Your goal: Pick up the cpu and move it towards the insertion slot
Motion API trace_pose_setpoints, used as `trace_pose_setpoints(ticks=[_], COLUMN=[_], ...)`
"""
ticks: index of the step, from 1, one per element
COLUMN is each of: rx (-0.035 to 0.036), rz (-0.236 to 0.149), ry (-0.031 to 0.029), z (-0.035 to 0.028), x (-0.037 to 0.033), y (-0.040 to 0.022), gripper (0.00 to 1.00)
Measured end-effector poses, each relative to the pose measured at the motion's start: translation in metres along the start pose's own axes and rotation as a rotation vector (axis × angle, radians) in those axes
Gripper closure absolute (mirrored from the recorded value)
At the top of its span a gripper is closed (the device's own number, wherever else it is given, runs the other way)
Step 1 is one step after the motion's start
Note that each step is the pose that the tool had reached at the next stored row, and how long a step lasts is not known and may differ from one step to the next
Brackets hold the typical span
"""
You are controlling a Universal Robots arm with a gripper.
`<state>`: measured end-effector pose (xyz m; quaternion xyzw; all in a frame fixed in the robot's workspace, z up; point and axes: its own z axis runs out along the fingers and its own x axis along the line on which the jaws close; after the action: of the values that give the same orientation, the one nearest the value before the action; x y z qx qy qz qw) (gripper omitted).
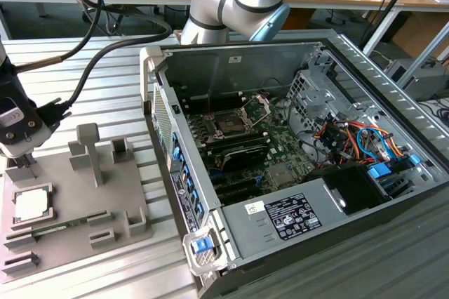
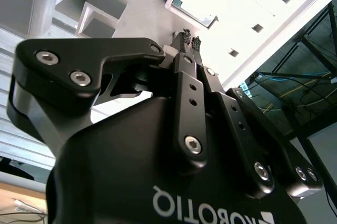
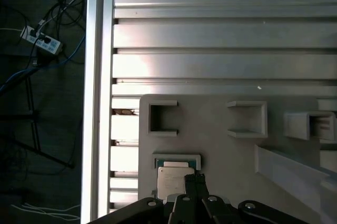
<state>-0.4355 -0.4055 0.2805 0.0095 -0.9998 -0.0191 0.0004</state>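
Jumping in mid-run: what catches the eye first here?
The open PC case spans the exterior view's middle and right, the insertion slot on its green board. At that view's left, the shut gripper hangs over the cpu, a silvery square on the gray fixture.

White upside-down lettering across gripper (image 2: 189, 41) body, a brand mark, left unread. Black label (image 1: 293, 216) on power supply (image 1: 242, 232), print too fine. Small sticker (image 1: 255, 207) at label's nine o'clock, illegible.
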Motion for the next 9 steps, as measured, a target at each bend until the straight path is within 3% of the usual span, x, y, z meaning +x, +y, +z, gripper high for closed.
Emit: trace_pose_setpoints(ticks=[9], rx=[0.0000], rz=[0.000], ry=[0.0000], z=[0.0015], x=[0.0010], y=[-0.0003], gripper=[0.89])
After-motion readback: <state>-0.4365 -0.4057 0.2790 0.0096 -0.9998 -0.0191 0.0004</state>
